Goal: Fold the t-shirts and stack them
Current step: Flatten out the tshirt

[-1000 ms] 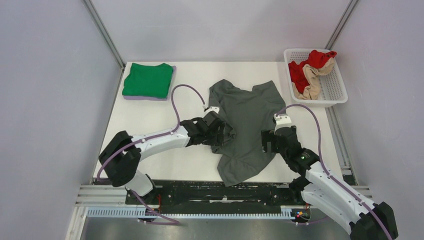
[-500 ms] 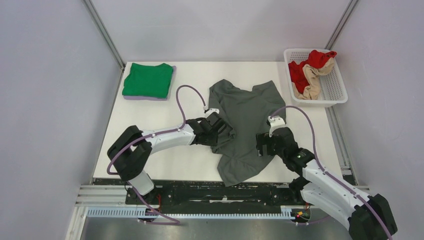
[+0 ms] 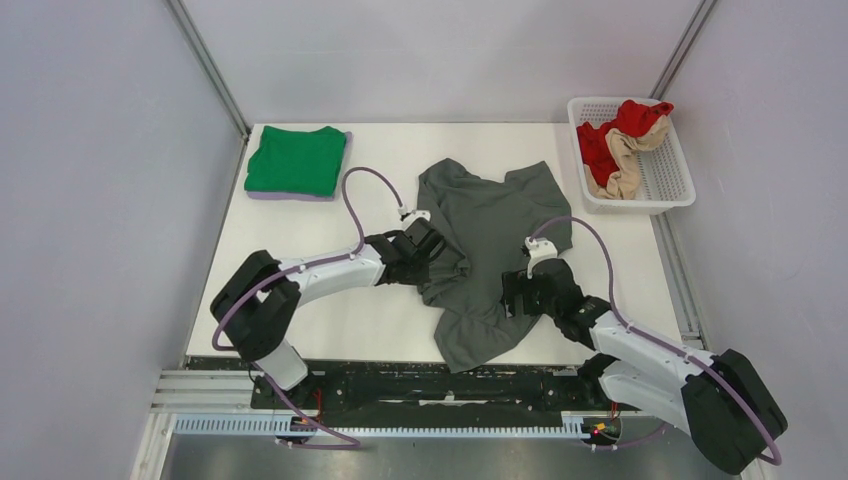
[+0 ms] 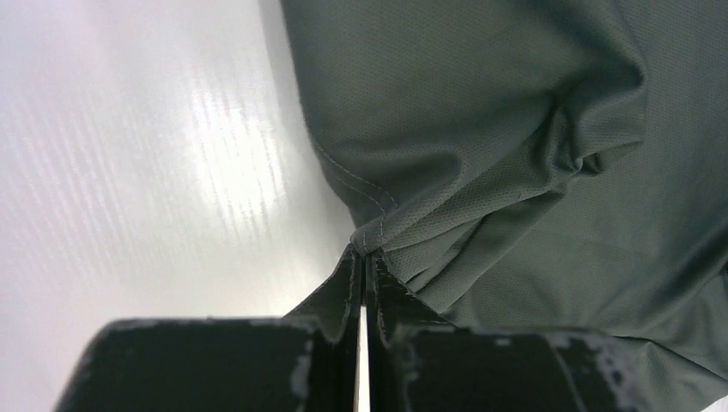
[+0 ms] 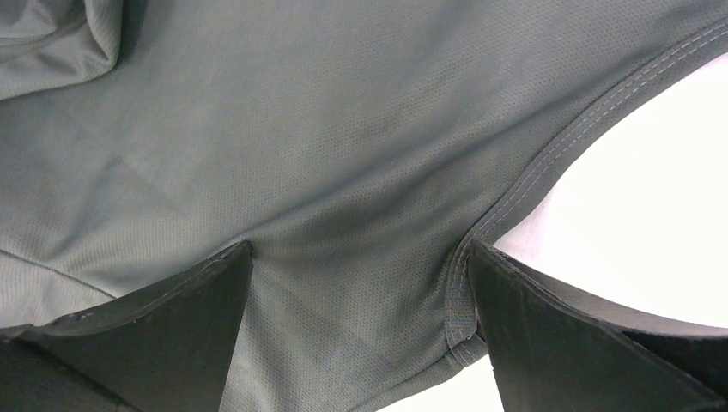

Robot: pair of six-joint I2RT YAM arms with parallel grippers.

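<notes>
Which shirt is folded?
The green shirt, a neat block at the far left; the grey shirt lies spread out and rumpled in the middle.

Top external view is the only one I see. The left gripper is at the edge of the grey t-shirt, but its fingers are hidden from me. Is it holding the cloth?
Observer: Yes. In the left wrist view the left gripper is shut, pinching a bunched fold at the edge of the dark grey t-shirt.
Operator: And on the other side?
Observer: The right wrist view shows the right gripper open, with flat grey cloth between its fingers.
Operator: Is it near the shirt's edge?
Observer: Yes, a stitched hem curves past one finger, bare table beyond it.
</notes>
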